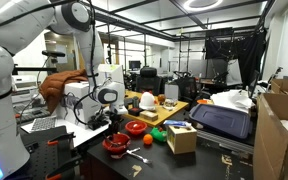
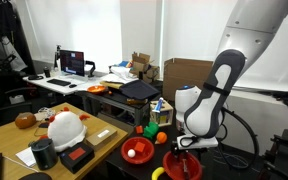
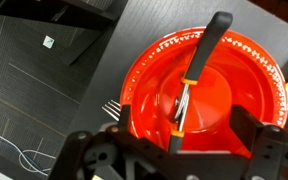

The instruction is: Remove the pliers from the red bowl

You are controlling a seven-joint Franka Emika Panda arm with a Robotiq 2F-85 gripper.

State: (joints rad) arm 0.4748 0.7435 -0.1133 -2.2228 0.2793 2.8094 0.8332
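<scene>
The pliers (image 3: 206, 50) are seen lying in the red bowl (image 3: 249, 75); the gripper (image 3: 174, 140) is poised above, jaws spread, nothing grasped.

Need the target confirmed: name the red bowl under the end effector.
The red bowl directly below the end effector, with the pliers inside; the other red bowl sits aside.

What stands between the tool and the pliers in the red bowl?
Nothing visible. In the wrist view the pliers lie uncovered in the red bowl, right below the open tool; the fork lies outside the rim.
</scene>
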